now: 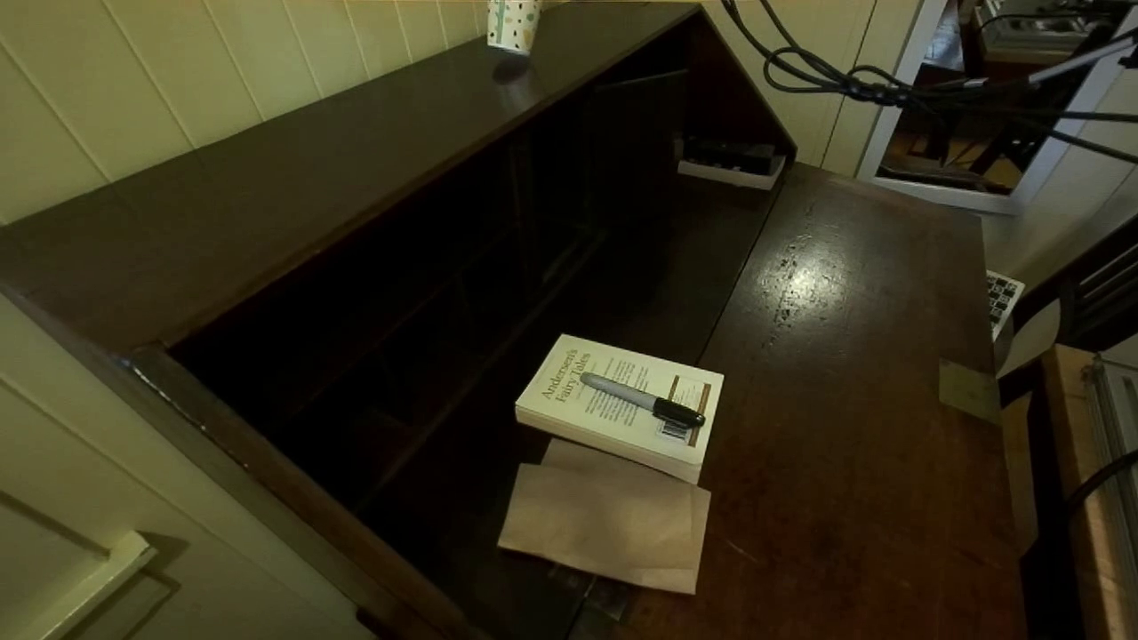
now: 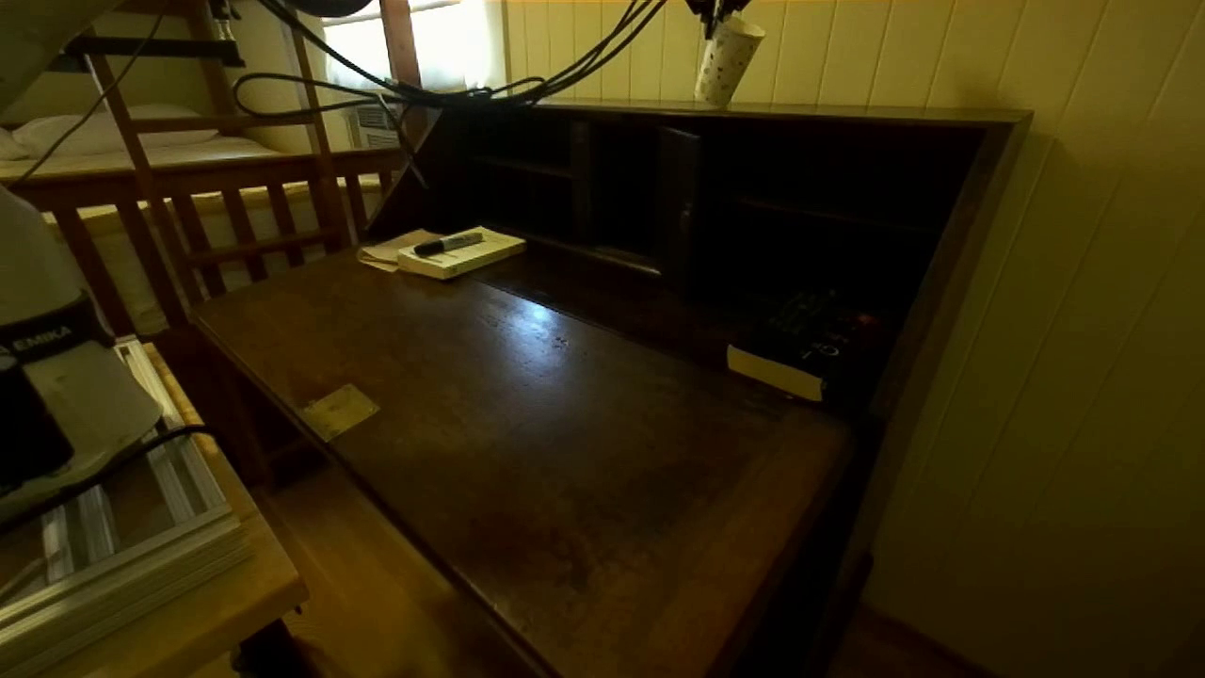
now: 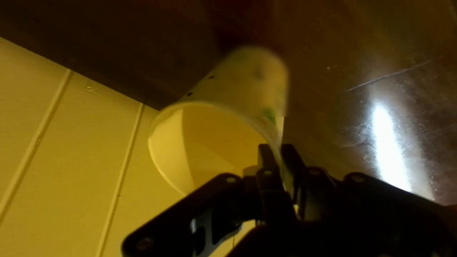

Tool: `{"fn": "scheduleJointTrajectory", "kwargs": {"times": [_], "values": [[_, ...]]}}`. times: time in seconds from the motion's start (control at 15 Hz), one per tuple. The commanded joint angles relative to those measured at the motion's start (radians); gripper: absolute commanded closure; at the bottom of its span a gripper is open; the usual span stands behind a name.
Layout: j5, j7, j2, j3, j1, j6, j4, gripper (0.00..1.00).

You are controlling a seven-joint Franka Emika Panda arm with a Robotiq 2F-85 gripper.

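Over the far upper ledge (image 1: 311, 169) of the table (image 2: 527, 424), tilted spotted cup (image 2: 727, 66), claw (image 3: 277, 153) clamped on its rim from inside and outside, marker (image 1: 633, 395) resting on book (image 1: 591, 412), lower and nearer.

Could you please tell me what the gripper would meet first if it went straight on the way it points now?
Probably the desk's top ledge below; the gripper grips the spotted cup by its wall, so the cup's base would lead. Whether it touches the ledge now is unclear.

the cup (image 3: 221, 123) is pale and spotted; it is tilted, its wall pinched between the jaws.
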Motion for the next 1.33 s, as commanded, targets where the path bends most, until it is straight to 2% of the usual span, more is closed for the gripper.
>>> {"fn": "scheduleJointTrajectory", "kwargs": {"times": [0.0,0.2,0.4,0.6,0.67,0.73,1.27], "values": [[-0.053,-0.095,-0.015,-0.042,0.02,-0.021,0.0,0.8],[-0.064,-0.148,-0.015,-0.056,0.031,-0.011,0.0,0.87],[-0.059,-0.184,-0.017,-0.056,0.041,0.004,0.0,0.88],[-0.055,-0.212,-0.024,-0.054,0.049,0.01,0.0,0.83],[-0.056,-0.219,-0.027,-0.055,0.053,0.015,0.0,0.68],[-0.056,-0.225,-0.029,-0.055,0.055,0.02,0.0,0.58],[-0.048,-0.183,-0.05,-0.057,0.057,0.061,0.0,0.02]]}}
